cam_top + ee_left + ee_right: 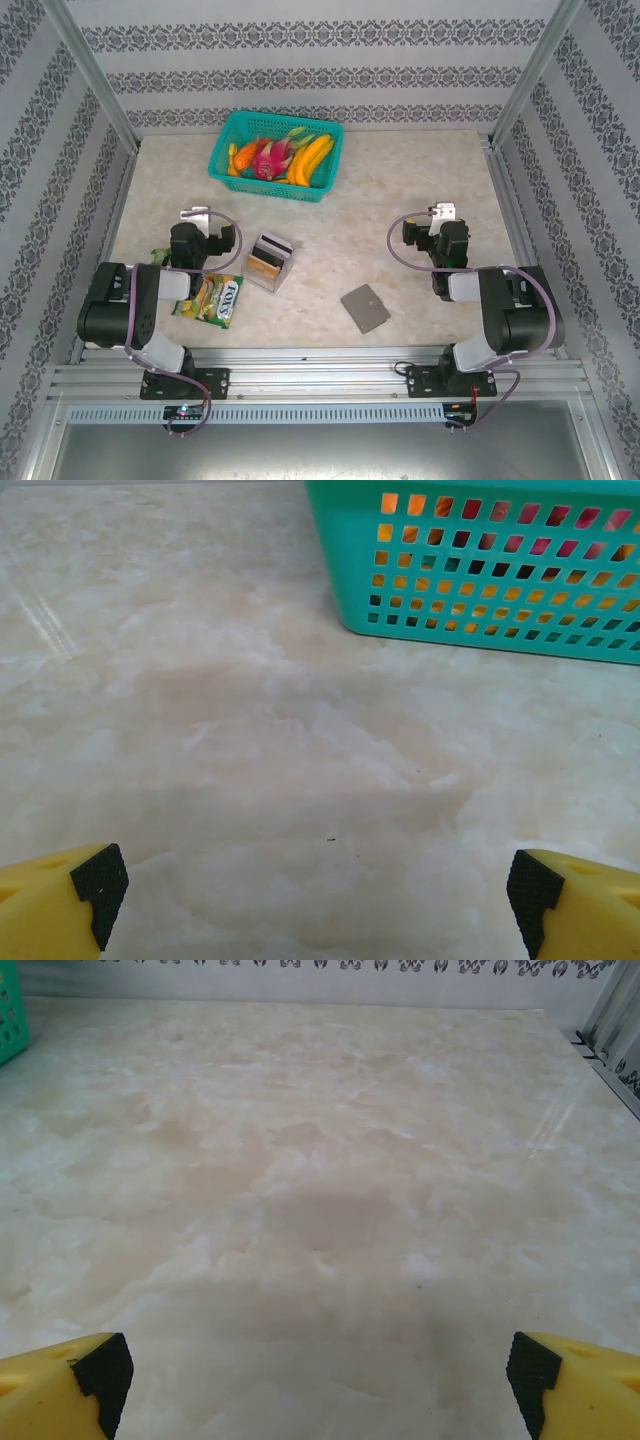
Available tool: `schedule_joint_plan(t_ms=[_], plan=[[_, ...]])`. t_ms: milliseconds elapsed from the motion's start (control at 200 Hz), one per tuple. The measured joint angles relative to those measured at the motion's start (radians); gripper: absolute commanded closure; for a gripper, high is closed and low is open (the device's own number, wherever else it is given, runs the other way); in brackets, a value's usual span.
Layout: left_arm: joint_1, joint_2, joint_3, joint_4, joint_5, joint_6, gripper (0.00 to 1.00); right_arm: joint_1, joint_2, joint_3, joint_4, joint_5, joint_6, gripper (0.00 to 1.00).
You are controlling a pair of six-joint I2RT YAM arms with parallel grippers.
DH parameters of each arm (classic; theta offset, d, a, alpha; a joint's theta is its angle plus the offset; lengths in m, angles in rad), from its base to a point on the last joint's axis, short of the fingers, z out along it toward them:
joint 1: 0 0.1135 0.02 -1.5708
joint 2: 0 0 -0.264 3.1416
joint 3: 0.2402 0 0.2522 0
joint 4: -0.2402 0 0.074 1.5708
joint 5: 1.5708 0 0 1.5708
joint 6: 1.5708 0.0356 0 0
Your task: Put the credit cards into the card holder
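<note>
From above, credit cards (265,263) stand in the silvery box (281,270), fruit (305,160) fills the far basket (222,152); left claw (320,885) and right claw (320,1365) gape apart.

One grey card holder (365,307), one silvery box (285,268), at least two snack packets (212,297), one teal basket (265,187); cards (272,246) in box uncountable.
</note>
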Motion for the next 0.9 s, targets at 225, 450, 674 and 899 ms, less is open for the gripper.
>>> schedule_joint_plan(t_ms=[225,450,674,899], plan=[[0.000,0.000,0.000,0.000,0.000,0.000,0.00,0.000,0.000,0.000,0.000,0.000,0.000,0.02],[0.000,0.000,0.000,0.000,0.000,0.000,0.00,-0.007,0.000,0.000,0.000,-0.004,0.004,0.02],[0.000,0.000,0.000,0.000,0.003,0.001,0.00,-0.013,0.000,0.000,0.002,-0.009,0.007,0.02],[0.000,-0.159,-0.065,-0.076,-0.016,-0.013,0.00,0.005,-0.065,-0.029,0.000,-0.015,-0.003,0.02]])
